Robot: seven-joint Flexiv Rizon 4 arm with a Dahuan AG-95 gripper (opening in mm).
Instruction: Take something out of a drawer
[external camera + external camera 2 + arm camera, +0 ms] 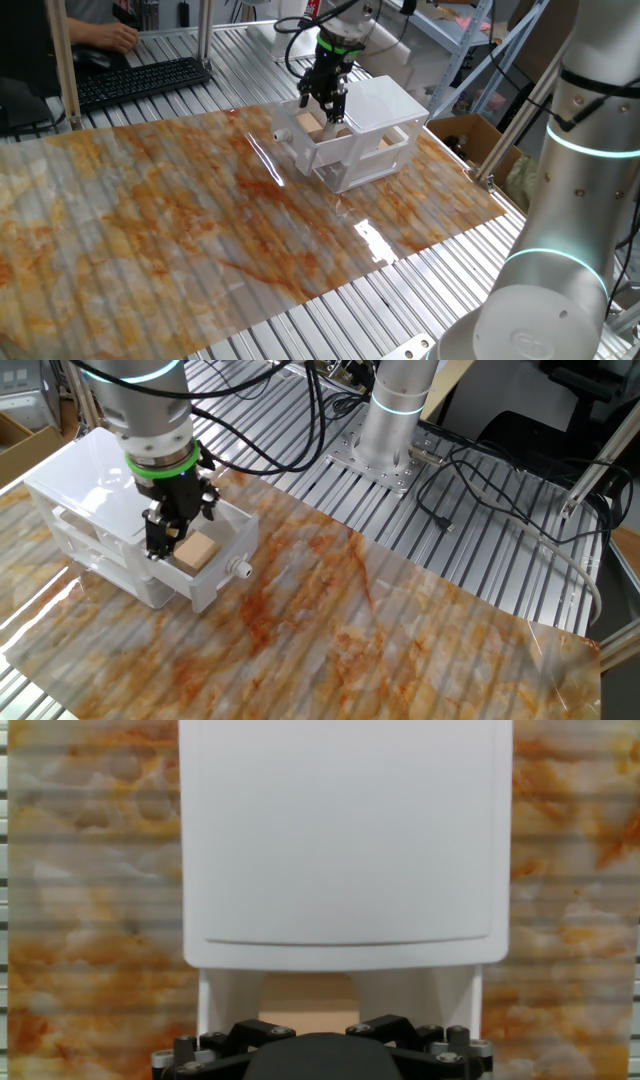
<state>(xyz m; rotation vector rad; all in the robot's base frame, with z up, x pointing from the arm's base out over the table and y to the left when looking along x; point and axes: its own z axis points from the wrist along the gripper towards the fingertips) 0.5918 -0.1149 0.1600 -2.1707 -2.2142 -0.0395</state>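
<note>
The white cabinet (385,100) stands on the marbled mat, and it also shows in the other fixed view (80,460). Its top drawer (300,148) is pulled out, knob (281,134) in front. The tan wooden block (197,550) lies inside the drawer (215,582). My gripper (180,528) hangs over the open drawer with its fingers apart, straddling the block just above it; the gripper (322,108) holds nothing. In the hand view the cabinet top (340,840) fills the upper middle. There the block (305,1008) shows between the drawer walls, and my fingertips are hidden.
A keyboard (140,80) and a person's hand lie at the far left. A cardboard box (470,135) sits beyond the cabinet. The arm's base (395,410) and loose cables (480,480) stand on the slatted table. A large arm segment (570,200) fills the right foreground.
</note>
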